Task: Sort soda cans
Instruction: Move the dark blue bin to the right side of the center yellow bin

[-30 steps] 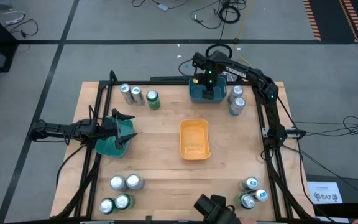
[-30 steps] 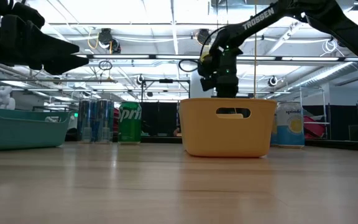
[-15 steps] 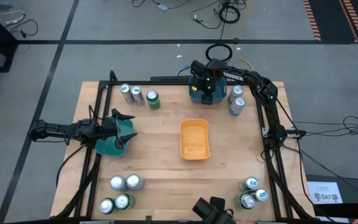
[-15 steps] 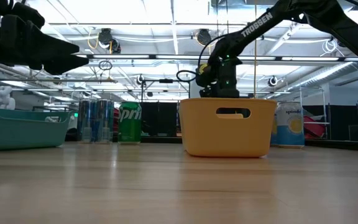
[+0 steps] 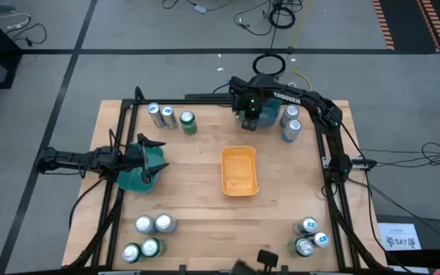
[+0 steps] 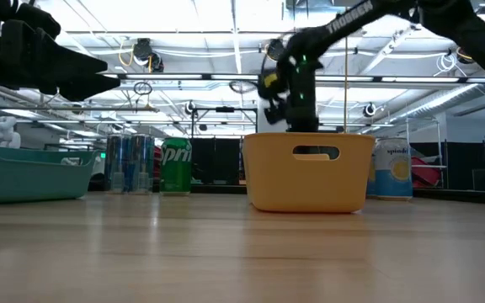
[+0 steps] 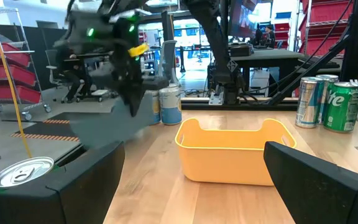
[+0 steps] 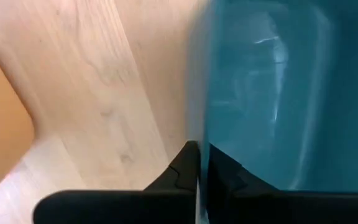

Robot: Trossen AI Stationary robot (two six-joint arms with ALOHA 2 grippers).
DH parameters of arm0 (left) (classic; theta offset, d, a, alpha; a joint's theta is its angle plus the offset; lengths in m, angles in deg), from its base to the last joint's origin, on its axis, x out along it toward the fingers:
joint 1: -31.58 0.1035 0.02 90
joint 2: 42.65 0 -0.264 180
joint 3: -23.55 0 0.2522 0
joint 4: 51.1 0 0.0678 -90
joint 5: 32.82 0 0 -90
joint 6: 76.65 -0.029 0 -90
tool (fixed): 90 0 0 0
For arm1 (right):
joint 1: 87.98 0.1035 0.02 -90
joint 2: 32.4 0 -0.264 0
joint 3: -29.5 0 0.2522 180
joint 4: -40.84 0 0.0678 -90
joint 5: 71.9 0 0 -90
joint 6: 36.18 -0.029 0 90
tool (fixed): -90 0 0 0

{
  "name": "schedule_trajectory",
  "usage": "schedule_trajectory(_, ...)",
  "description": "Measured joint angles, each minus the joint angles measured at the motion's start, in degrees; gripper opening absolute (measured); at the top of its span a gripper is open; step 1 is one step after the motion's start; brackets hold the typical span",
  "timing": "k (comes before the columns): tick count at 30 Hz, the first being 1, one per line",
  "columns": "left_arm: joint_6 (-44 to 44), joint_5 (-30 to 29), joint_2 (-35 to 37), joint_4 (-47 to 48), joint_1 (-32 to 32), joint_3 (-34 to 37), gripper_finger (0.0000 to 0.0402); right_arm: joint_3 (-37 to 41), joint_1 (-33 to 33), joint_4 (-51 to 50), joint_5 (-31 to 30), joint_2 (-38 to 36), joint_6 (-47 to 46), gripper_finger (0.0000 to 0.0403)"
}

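Observation:
The soda cans stand upright in groups: three at the far left [image 5: 169, 117], two at the far right [image 5: 290, 122], several near left [image 5: 150, 235] and near right [image 5: 310, 237]. My right gripper [image 5: 245, 109] is at the far middle, shut on the blue tray [image 5: 266, 116]. In the low view the yellow tray hides the blue one. My left gripper [image 5: 156, 156] hangs open over the teal tray [image 5: 132, 180] at the left edge. A can's silver top [image 7: 20, 172] shows beside its finger. My right gripper pinches the blue tray's thin side wall at its rim [image 8: 199, 124], one finger [image 8: 182, 171] outside the tray and the other inside. The fingers point down at it from above. In the left wrist view the tray [image 7: 114, 127] looks blurred and tilted. Whether it is clear of the table I cannot tell.
A yellow tray [image 5: 239, 172] lies at the table's middle, between the two arms. Black frame posts run along the left [image 5: 117, 191] and right [image 5: 334, 176] edges. Bare wood shows around the yellow tray.
My right gripper has gone a little toward the table's left edge and slightly up, staying at the blue tray.

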Motion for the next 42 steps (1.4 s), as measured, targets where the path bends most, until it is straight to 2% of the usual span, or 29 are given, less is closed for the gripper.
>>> schedule_trajectory(2, 0.0, 0.0, 0.0, 0.0, 0.0, 0.0, 0.0393, -2.8, 2.3, -2.3, -2.1, -1.3, -2.7, 0.0002)
schedule_trajectory(7, 0.0, 0.0, 0.0, 0.0, 0.0, 0.0, 0.0393, -10.0, 8.1, -5.8, -2.0, -4.6, -14.5, 0.0001)
schedule_trajectory(11, 0.0, 0.0, 0.0, 0.0, 0.0, 0.0, 0.0393, -14.9, 12.8, -10.8, -1.9, -7.4, -30.0, 0.0001)
schedule_trajectory(14, 0.0, 0.0, 0.0, 0.0, 0.0, 0.0, 0.0393, -15.8, 16.5, -13.9, -2.5, -10.0, -42.1, 0.0001)
schedule_trajectory(19, 0.0, 0.0, 0.0, 0.0, 0.0, 0.0, 0.0393, -15.0, 23.9, -17.8, -10.1, -11.8, -57.9, 0.0000)
schedule_trajectory(22, 0.0, 0.0, 0.0, 0.0, 0.0, 0.0, 0.0393, -10.6, 27.6, -17.5, -10.7, -13.7, -64.6, 0.0000)
schedule_trajectory(26, 0.0, 0.0, 0.0, 0.0, 0.0, 0.0, 0.0393, 0.2, 30.9, -16.5, -10.9, -18.2, -76.4, 0.0000)
schedule_trajectory(35, 0.0, 0.0, 0.0, 0.0, 0.0, 0.0, 0.0393, 28.0, 34.1, 4.6, -6.6, -31.5, -98.1, 0.0000)
schedule_trajectory(42, 0.0, 0.0, 0.0, 0.0, 0.0, 0.0, 0.0393, 38.5, 35.7, 13.5, -6.1, -31.7, -105.0, 0.0000)
